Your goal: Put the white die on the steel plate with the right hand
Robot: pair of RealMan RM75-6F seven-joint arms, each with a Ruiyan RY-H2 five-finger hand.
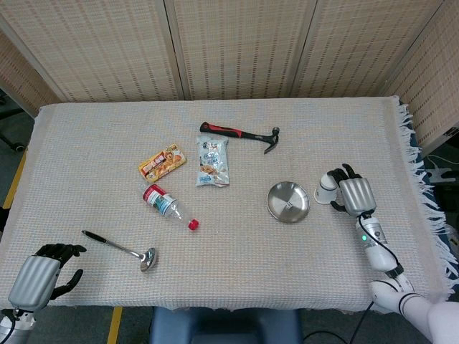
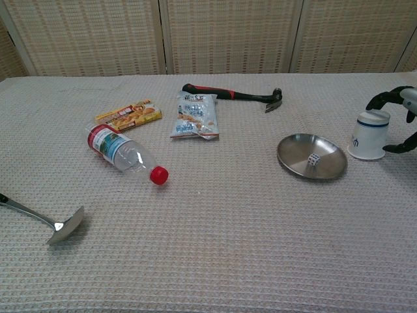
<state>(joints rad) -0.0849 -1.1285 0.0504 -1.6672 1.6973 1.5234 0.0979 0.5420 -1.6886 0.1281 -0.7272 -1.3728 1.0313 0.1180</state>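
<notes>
Sitting in steel plate (image 2: pixel 294 151), right-center of chest view, white die (image 2: pixel 314 159) is lying apart from both hands. Right hand (image 1: pixel 354 195) is hovering w/ fingers spread around upside-down white cup (image 2: pixel 369 135), grip unclear. Left hand (image 1: pixel 34 281), bottom-left of head view, fingers loosely apart, holding nothing.

Nothing here reads cleanly. The white snack bag (image 2: pixel 195 116) carries dark characters along its top edge, too small to make out. The orange packet (image 2: pixel 128 114), at nine o'clock from the bag, shows printing — not legible. The bottle (image 2: pixel 121 150) has a red-and-white label, its text a blur. The white cup (image 2: pixel 369 136), at three o'clock from the steel plate (image 2: pixel 329 165), bears a small blue mark, unreadable. The white die (image 2: pixel 314 160) shows dark pips — uncountable.
</notes>
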